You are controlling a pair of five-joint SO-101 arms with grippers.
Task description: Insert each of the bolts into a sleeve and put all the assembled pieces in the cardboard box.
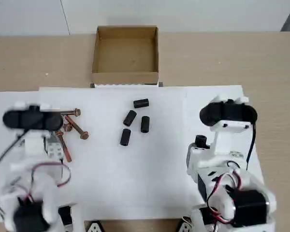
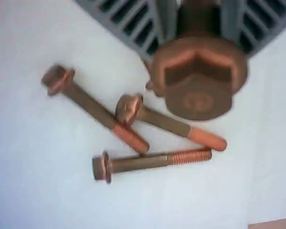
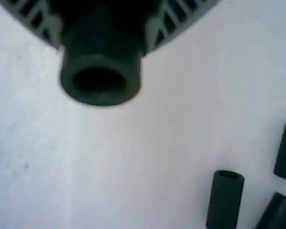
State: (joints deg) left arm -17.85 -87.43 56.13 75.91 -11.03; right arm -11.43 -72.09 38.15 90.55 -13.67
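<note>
The left tool [image 2: 199, 19] is pinching a bolt [image 2: 198, 81] by its shank. The right tool [image 3: 102, 19] is gripping a sleeve [image 3: 101, 78], bore exposed (presumably for mating). Spare bolts [image 1: 70, 128] are lying near the counter's [image 1: 270, 58] left edge, and spare sleeves [image 1: 135, 121] mid-counter.

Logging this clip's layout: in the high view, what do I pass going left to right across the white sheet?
left arm → loose bolts → black sleeves → right arm. The cardboard box spans the same stretch as the sleeves, so it is left out.
</note>
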